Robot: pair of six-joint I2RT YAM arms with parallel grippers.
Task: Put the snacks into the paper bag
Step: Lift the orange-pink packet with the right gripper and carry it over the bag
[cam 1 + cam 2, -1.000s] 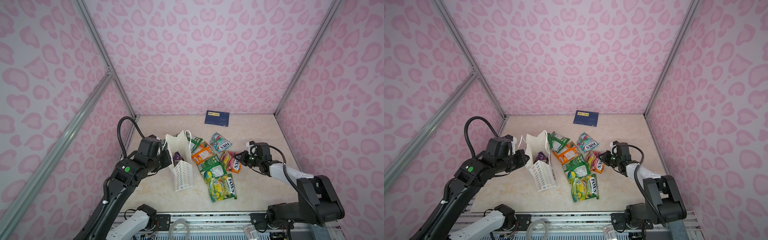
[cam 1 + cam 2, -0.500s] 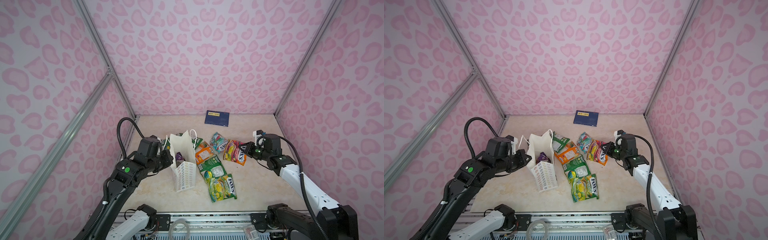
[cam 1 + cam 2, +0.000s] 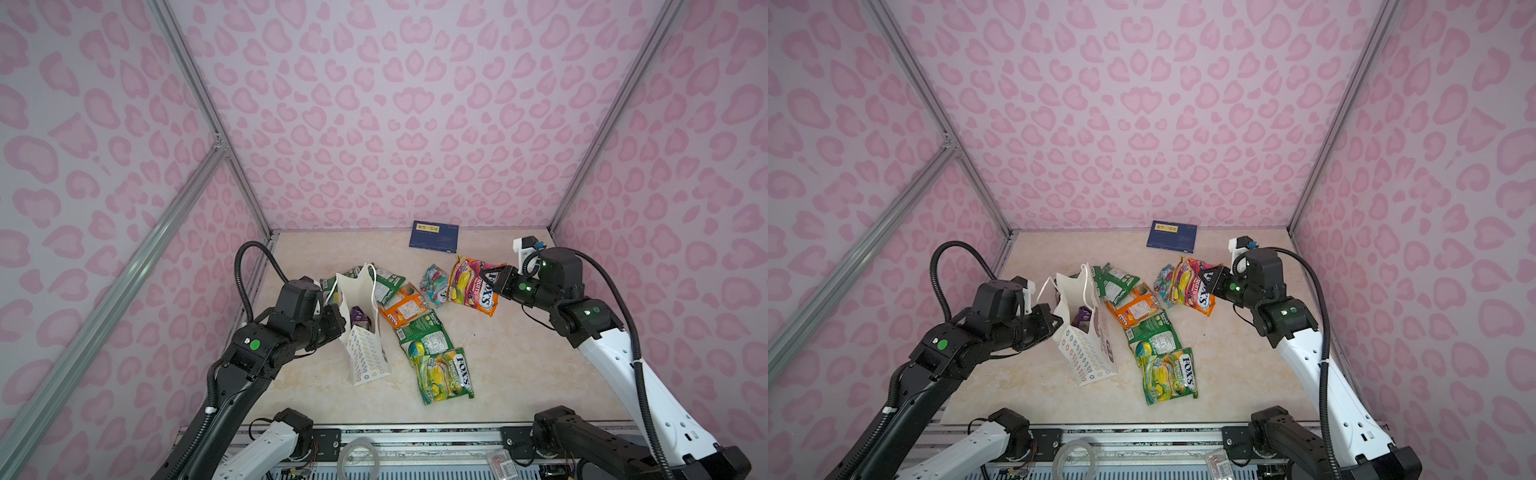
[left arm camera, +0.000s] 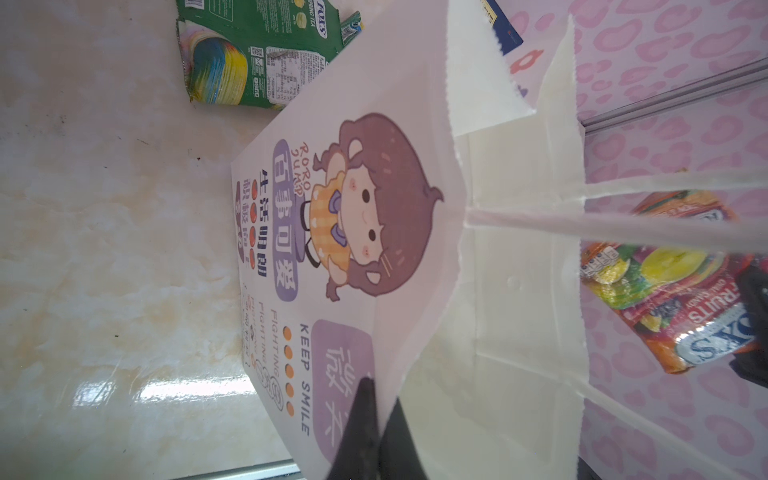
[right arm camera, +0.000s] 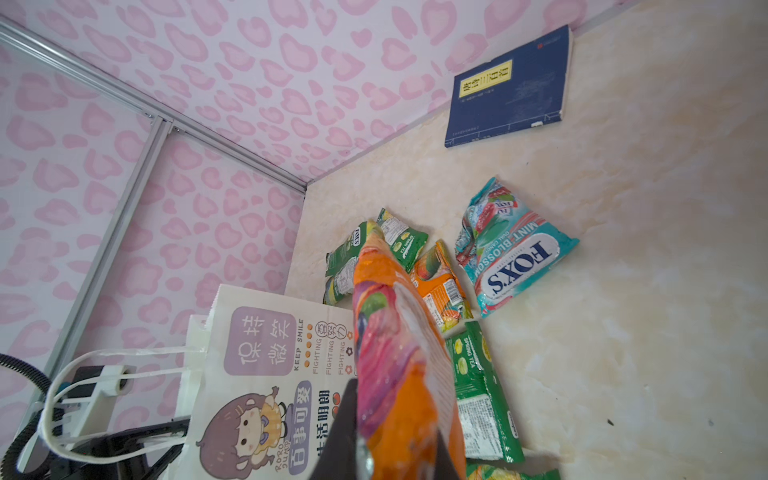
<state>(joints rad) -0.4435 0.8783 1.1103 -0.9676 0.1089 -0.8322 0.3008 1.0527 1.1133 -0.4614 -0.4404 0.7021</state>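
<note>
One purple pouch (image 3: 359, 318) already lies inside the paper bag (image 3: 368, 359), which stands upright on the table (image 3: 519, 353) at the left edge of the pile; by my reading the job is in its early part. The left gripper (image 4: 380, 415) is closed on the bag's rim, pinching the paper so that the mouth gapes. The right gripper (image 3: 496, 279) is clamped on a red-yellow fruit pouch (image 3: 471, 284), lifted clear of the table and off to the right of the bag (not yet over the mouth).

Left lying on the table are a teal pouch (image 5: 511, 249), an orange pouch (image 3: 405, 305) and about four green pouches (image 3: 424, 336), two of them just behind the bag.

The held pouch reads "FOX'S" and "FRUITS"; the teal one "FOX'S MINT BLOSSOM"; the green ones "SPRING TEA"; the bag "KEEP SMILE", "FIGHTING" and "RORO JUMP" among Chinese characters. The dark blue book (image 5: 507, 87) by the back wall carries a yellow label, also in Chinese.
</note>
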